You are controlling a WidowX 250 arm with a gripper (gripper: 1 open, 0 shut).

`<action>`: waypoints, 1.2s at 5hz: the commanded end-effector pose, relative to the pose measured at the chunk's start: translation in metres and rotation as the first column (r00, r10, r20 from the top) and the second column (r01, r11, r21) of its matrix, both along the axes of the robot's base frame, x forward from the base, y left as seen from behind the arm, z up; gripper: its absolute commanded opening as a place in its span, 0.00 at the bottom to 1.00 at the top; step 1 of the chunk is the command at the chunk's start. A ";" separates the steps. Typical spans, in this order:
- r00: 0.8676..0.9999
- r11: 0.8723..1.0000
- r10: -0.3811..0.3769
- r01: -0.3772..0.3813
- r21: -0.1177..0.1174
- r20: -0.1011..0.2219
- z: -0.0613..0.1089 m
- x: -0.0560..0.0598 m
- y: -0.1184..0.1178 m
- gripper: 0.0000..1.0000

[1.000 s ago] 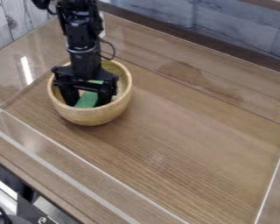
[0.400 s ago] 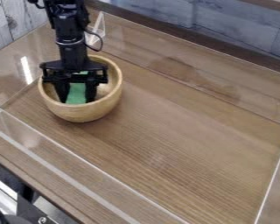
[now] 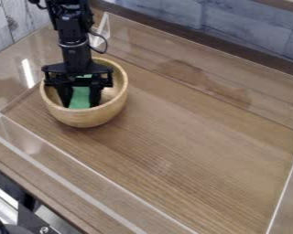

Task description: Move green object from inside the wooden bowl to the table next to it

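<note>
While the green block lies inside the wooden bowl, none of the transfer is done. The end effector reaches straight down into the hollow with its fingers on either side of the block, apparently closed on it, though contact is hard to confirm. Lifting it out and setting it on the bench beside the bowl remain.

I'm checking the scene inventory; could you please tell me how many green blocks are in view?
1. The green block lies inside the wooden bowl, between the tool's fingers. The tool could hide another in the bowl.
</note>
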State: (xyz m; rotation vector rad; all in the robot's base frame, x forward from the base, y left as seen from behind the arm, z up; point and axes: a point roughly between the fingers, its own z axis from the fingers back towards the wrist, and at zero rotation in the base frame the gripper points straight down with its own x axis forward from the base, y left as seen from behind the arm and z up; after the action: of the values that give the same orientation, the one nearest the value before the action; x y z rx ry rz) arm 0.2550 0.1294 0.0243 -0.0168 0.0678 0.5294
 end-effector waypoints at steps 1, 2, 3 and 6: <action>0.997 1.000 -0.018 0.019 -0.010 0.080 0.030 0.012 -0.001 0.00; 0.992 0.998 -0.036 0.041 -0.038 0.121 0.050 0.020 -0.004 0.00; 0.983 0.996 -0.052 0.064 -0.065 0.175 0.082 0.025 -0.013 0.00; 0.901 0.915 -0.375 0.397 -0.066 0.220 0.087 0.094 -0.122 0.00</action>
State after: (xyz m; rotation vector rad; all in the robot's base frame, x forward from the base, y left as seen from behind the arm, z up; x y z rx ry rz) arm 0.3378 0.0004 0.0891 -0.1676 -0.0247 0.1025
